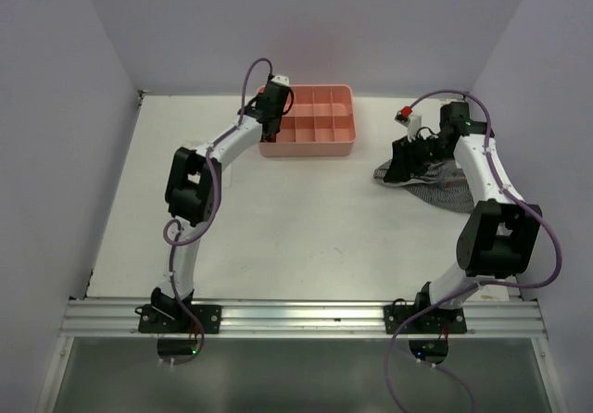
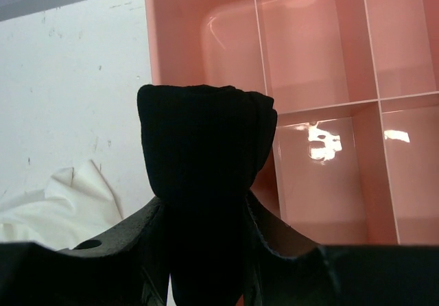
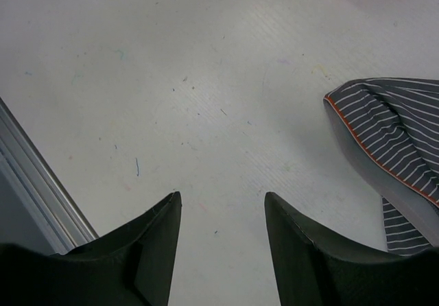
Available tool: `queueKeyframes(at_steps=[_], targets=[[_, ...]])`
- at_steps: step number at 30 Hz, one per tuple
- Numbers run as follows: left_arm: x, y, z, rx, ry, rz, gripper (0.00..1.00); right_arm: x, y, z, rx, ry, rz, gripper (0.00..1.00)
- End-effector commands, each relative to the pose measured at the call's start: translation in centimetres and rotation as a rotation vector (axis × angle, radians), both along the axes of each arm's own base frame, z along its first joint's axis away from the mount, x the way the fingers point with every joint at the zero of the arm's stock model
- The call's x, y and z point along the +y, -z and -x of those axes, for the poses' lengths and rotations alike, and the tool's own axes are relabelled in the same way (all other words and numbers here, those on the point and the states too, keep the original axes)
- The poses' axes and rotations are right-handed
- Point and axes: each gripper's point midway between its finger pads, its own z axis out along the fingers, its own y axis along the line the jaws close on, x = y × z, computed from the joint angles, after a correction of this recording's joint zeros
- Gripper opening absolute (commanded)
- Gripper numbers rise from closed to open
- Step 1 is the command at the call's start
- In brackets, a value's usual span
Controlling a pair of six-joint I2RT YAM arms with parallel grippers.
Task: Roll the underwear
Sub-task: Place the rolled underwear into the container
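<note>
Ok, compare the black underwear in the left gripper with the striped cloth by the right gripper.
The underwear is plain black; the striped cloth is grey with thin white lines and an orange edge. The underwear is bunched into a compact roll; the striped cloth lies loose on the table. The left gripper clamps the underwear by the pink tray; the open right gripper leaves the striped cloth untouched. Both are soft fabric.

The underwear (image 2: 206, 175) is plain black soft fabric, gathered into a compact, thick roll with rounded corners and faint folds on its right side; it stands on end, clamped at its lower part between the fingers of the left gripper (image 2: 202, 213); its top sits over the left end of the pink tray (image 2: 171, 31), at the far middle of the desk (image 2: 68, 79); whether it touches the tray cannot be told.
</note>
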Motion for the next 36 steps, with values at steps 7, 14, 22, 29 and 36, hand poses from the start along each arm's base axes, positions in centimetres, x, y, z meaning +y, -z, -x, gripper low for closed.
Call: queueKeyframes(at_steps=[7,14,22,29,36], targets=[[-0.5,1.9,0.5,0.07,-0.032,0.051,0.0,-0.1,-1.1,0.3,-0.031,0.009,-0.002,0.55],[-0.5,3.3,0.7,0.104,-0.042,0.051,0.0,0.1,-1.0,0.4,-0.024,0.007,-0.009,0.55],[-0.2,5.8,0.7,0.15,-0.052,0.068,0.01,-0.1,-1.1,0.4,-0.019,0.013,-0.001,0.55],[0.1,7.4,1.8,0.217,-0.053,0.12,0.08,-0.1,-1.0,0.6,-0.014,0.01,0.005,0.55],[0.0,6.4,2.4,0.22,-0.044,0.132,0.24,-0.1,-1.0,0.6,-0.012,0.012,0.0,0.55]])
